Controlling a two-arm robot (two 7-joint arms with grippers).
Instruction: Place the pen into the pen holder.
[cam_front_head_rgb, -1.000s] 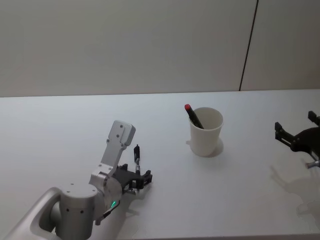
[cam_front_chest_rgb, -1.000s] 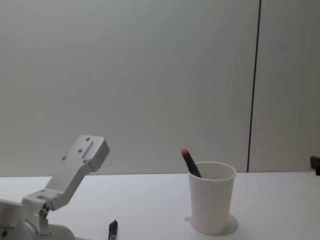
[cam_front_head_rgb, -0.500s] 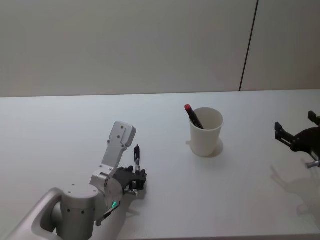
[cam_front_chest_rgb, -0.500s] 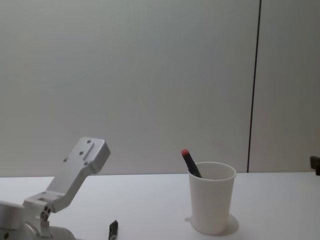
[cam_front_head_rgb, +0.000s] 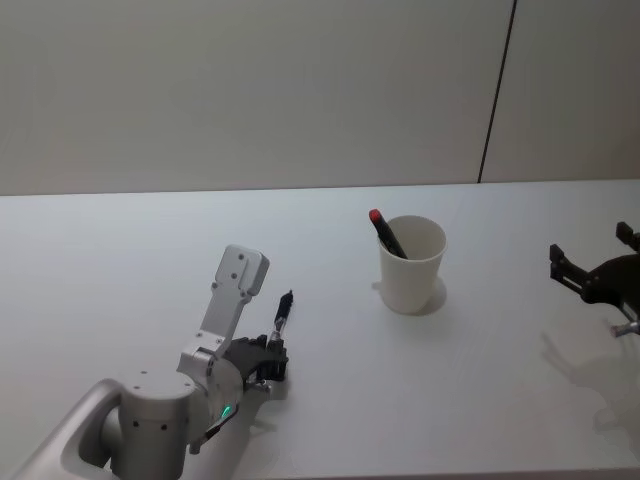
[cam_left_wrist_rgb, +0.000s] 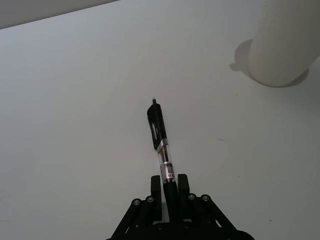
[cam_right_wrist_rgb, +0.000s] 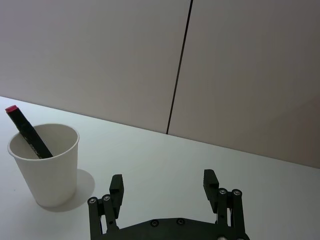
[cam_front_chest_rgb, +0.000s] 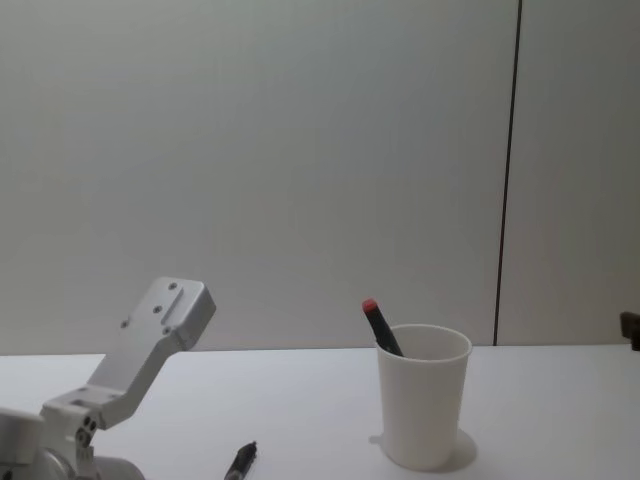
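**Pen gripped at one end, cup yet to be reached**

The left tool (cam_left_wrist_rgb: 169, 183) is clamped on one end of the pen (cam_left_wrist_rgb: 161, 142), a black click pen with a clear barrel. The rest of the pen pokes forward, low over the table (cam_front_head_rgb: 500, 380); whether its far end touches the surface I cannot tell. The pen holder (cam_front_head_rgb: 412, 268), a white paper cup, stands upright well apart, ahead and to the robot's right.

To do this step well, I judge the arm should lift first, so the free end clears the rolled rim. It should then tip the pen toward upright above the mouth before letting go. With so little of the pen held, it may swing, so slow motion is safer. A knock against the rim could topple the light cup.

The cup already holds a red-capped marker (cam_front_head_rgb: 385, 230), leaning against the left of the rim; the opening to its right is free. The right tool (cam_right_wrist_rgb: 163, 182) sits parked at the table's right edge, fingers apart.
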